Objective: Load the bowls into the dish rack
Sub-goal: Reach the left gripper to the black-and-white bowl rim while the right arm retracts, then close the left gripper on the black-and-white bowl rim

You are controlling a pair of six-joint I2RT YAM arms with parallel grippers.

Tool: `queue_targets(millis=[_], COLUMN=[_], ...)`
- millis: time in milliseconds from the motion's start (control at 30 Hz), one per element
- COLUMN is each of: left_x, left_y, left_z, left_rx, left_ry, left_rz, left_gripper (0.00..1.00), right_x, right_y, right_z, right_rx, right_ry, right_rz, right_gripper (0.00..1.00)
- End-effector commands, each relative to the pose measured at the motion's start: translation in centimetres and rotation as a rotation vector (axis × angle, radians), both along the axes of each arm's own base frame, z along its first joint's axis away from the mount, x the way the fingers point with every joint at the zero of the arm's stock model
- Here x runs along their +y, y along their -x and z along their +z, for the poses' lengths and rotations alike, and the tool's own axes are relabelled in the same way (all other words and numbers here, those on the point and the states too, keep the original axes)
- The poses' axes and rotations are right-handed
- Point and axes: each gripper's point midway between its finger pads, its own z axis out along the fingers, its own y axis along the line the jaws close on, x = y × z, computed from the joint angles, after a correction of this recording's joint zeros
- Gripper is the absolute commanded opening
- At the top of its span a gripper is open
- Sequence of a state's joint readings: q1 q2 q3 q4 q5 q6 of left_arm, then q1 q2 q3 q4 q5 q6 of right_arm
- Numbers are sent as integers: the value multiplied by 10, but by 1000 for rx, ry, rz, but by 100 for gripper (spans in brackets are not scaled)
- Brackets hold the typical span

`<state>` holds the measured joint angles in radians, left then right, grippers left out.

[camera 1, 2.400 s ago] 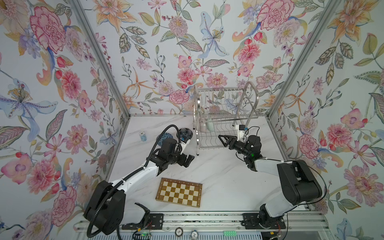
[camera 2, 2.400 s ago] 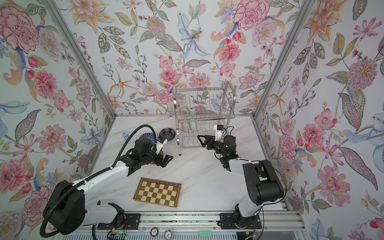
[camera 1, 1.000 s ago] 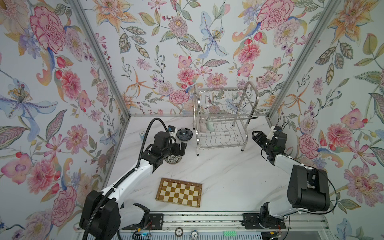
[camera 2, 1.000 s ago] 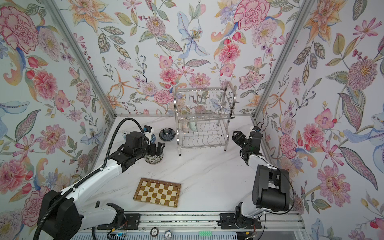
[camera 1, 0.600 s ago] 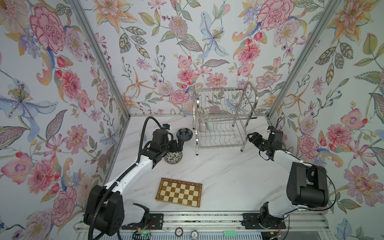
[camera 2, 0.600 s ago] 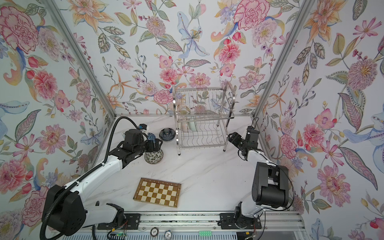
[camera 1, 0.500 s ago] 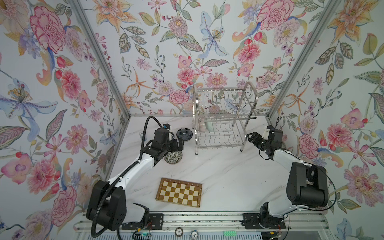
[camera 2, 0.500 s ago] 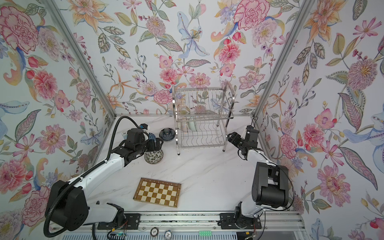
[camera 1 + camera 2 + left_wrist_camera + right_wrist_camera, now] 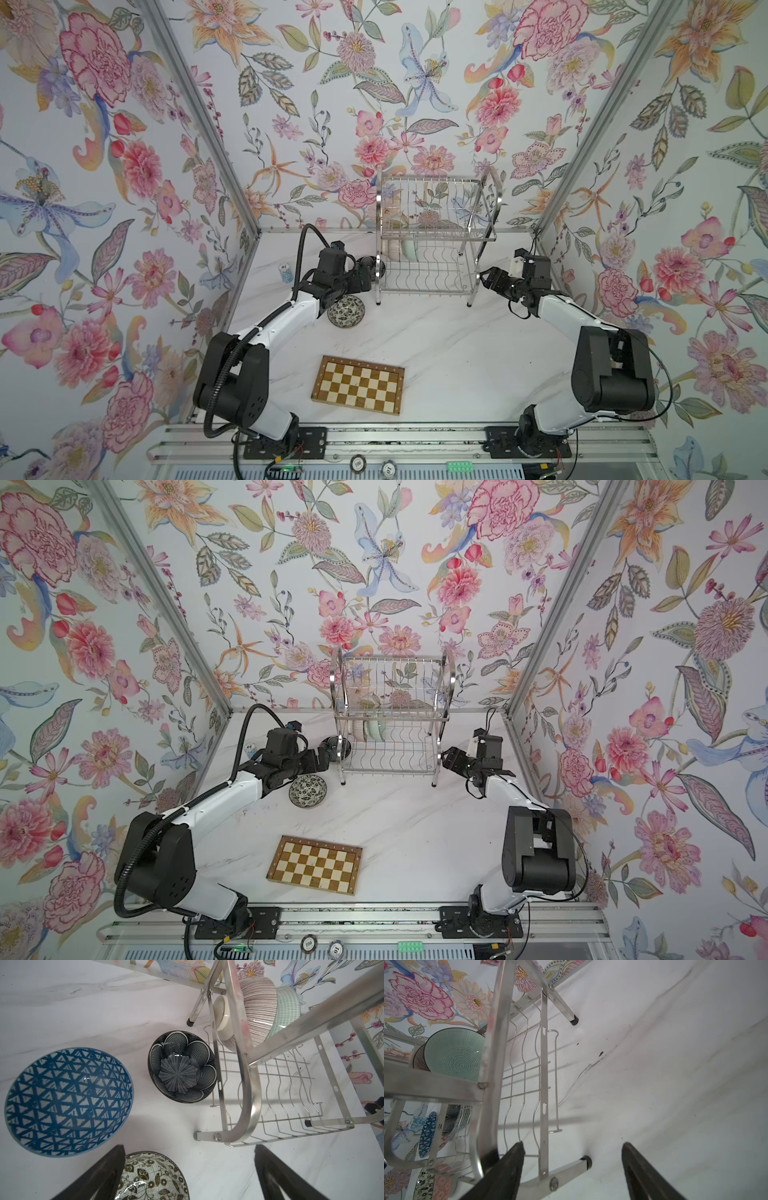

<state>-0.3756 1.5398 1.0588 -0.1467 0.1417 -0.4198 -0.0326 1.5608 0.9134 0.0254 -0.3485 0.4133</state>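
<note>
left hand (image 9: 365, 277) now off the black-and-white floral bowl (image 9: 345, 311), beside the left frame of the dish rack (image 9: 432, 178), bowl lies uncovered on the desk (image 9: 457, 353), right hand (image 9: 485, 279) now withdrawn from rack front to its right side

The three walls carry floral wallpaper (image 9: 374, 83) of pink, orange and blue blooms: one beyond both tools, one outward of the left tool (image 9: 365, 275), one outward of the right tool (image 9: 487, 279). Aluminium corner posts (image 9: 205, 124) rise where the walls meet. Beneath both tools spreads a white desk (image 9: 457, 353) with faint grey marble veins; dark specks (image 9: 601, 1054) lie near the right tool. An aluminium rail (image 9: 415, 442) edges the desk opposite the far wall. Light is soft and even.
</note>
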Motion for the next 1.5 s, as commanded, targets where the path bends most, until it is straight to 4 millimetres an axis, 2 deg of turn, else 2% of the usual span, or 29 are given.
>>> queue_targets(millis=[0, 200, 300, 333, 500, 633, 667, 800, 933, 1100, 1467], left_x=[8, 24, 32, 34, 41, 35, 34, 31, 34, 35, 28], left_y=[-7, -6, -8, -11, -24, -41, -45, -68, -87, -105, -114], left_z=[3, -3, -2, -13, -16, -21, -22, -30, -32, -32, -55], left_rx=[-2, 27, 36, 61, 93, 126, 134, 169, 174, 181, 245], left_ry=[-39, -70, -63, -86, -123, -128, -129, -134, -145, -167, -209], left_rz=[32, 87, 114, 122, 143, 140, 141, 145, 145, 130, 71], left_gripper=[99, 99, 96, 93, 75, 44, 39, 28, 28, 31, 34], right_x=[-6, -15, -5, 1, 42, 74, 81, 108, 123, 128, 145], right_y=[6, 14, 18, 20, 29, 36, 37, 44, 49, 53, 58], right_z=[11, 28, 42, 46, 55, 52, 50, 47, 47, 46, 52], right_rx=[-23, -115, -207, -236, -311, -315, -315, -326, -334, -335, -382], right_ry=[56, 118, 116, 113, 121, 123, 119, 122, 133, 138, 161], right_rz=[-22, -110, -101, -87, 28, 107, 130, 209, 256, 275, 339], right_gripper=[76, 76, 76, 76, 75, 75, 75, 74, 75, 74, 75])
